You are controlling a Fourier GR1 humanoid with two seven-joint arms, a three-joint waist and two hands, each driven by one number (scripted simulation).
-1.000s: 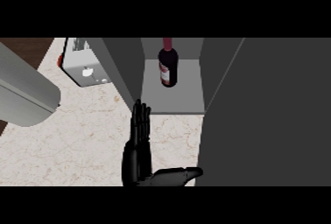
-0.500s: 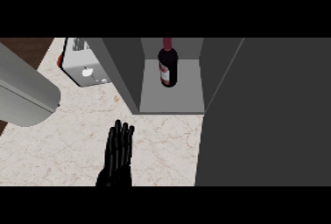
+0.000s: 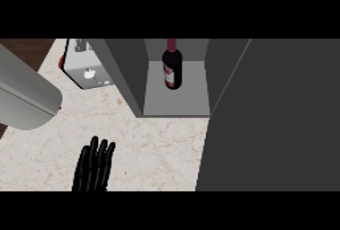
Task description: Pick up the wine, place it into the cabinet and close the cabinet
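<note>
Hand (image 3: 93, 167) has slid left (wine (image 3: 172, 69) stays in cabinet (image 3: 174, 101)).

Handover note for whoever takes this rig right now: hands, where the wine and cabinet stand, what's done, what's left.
Hand: one black hand shows at the lower edge, fingers straight, open, holding nothing, over the counter. Which hand it is cannot be told. No other hand in view.
Wine: upright inside the cabinet.
Cabinet door: open, standing at the right.
Done: wine placed in the cabinet.
Left: close the door.
</note>
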